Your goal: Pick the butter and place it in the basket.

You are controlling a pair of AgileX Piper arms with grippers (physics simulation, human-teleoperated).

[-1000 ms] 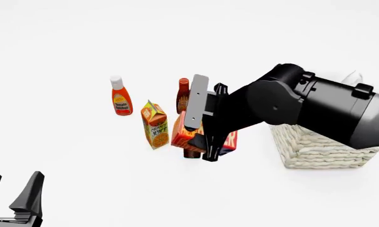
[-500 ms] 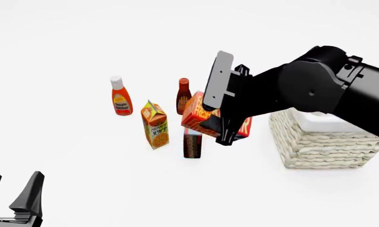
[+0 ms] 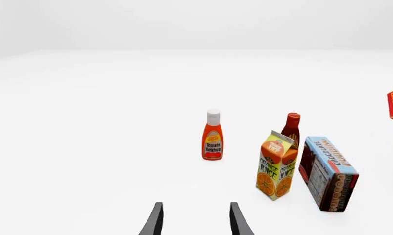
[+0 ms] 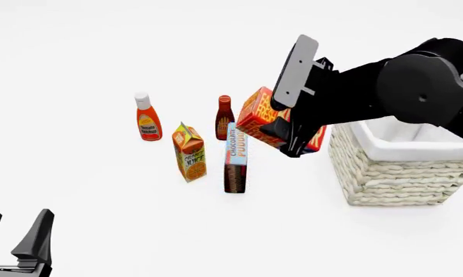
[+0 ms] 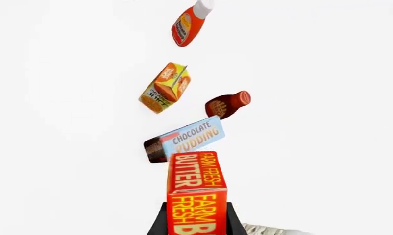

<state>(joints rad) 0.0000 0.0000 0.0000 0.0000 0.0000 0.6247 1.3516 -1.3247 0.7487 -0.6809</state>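
Front view showed the right gripper (image 4: pixel 293 138), clamped on the butter (image 4: pixel 264 120), had risen and swung toward the basket (image 4: pixel 385 173). Left gripper (image 4: pixel 16 234) sat open. Release over the lining looked next.

The right arm reaches in from the right side of the front view, its bulky black wrist raised well above the table and angled toward the left, a flat grey plate at its left end. The right gripper (image 4: pixel 289 135) points down and leftward, its two black fingers (image 5: pixel 159 223) closed on either side of the butter (image 4: pixel 264 118), which hangs tilted in the air. The left gripper (image 4: pixel 16 239) sits low at the near left corner, fingers (image 3: pixel 155 223) spread apart with nothing between them, pointing forward over the table.
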